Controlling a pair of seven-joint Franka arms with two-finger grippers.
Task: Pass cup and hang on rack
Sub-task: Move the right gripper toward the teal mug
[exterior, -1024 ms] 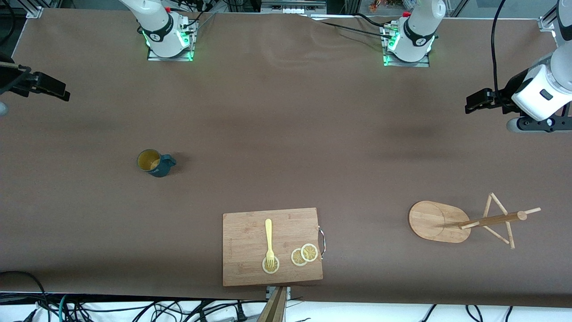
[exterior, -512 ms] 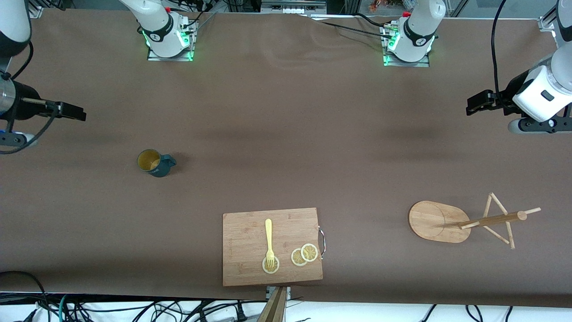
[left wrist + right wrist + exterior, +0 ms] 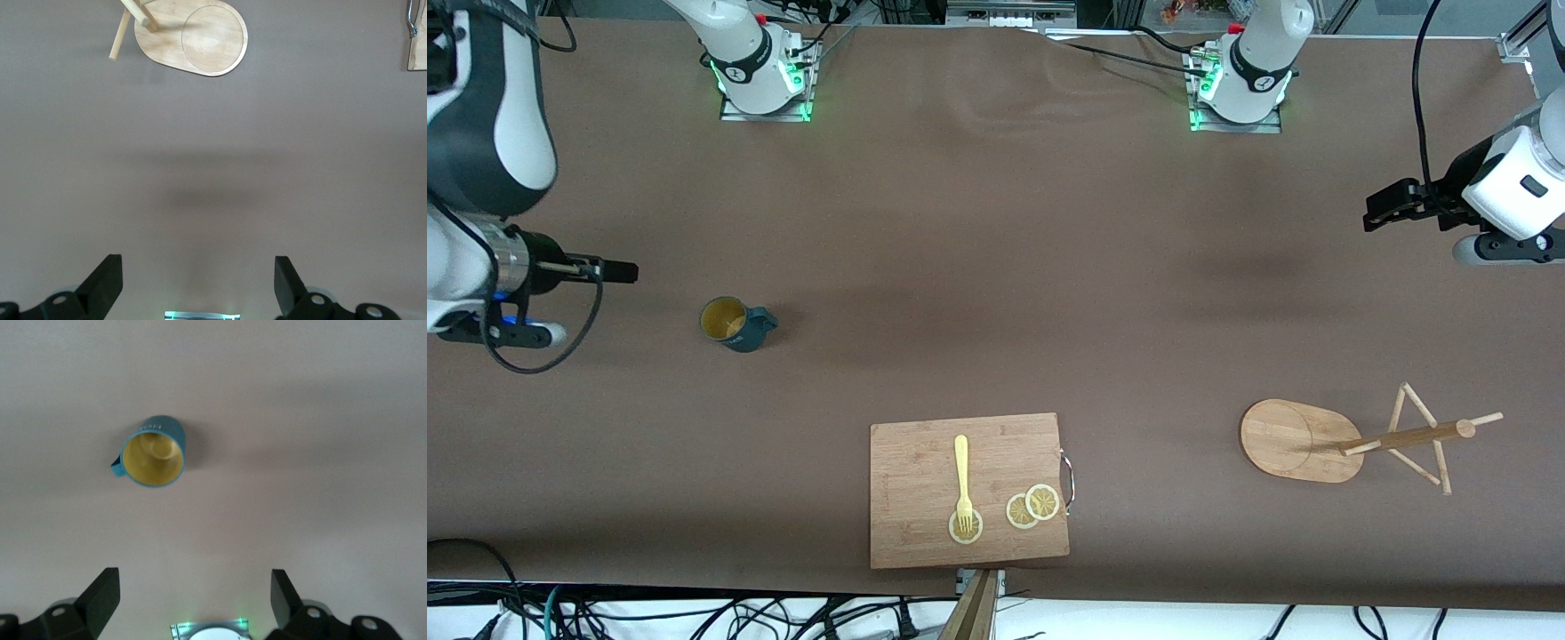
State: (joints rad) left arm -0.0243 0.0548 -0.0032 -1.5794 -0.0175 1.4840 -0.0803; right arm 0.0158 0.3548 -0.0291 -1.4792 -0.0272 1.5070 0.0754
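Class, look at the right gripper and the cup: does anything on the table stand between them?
Nothing visible does. The right gripper, open, is over bare table beside the upright cup, toward the right arm's end. The right wrist view shows only bare surface before the cup.

the dark teal cup point(image 3: 734, 324) stands upright near the right arm's end; the light wooden rack point(image 3: 1352, 437), apparently upright, stands near the left arm's end.
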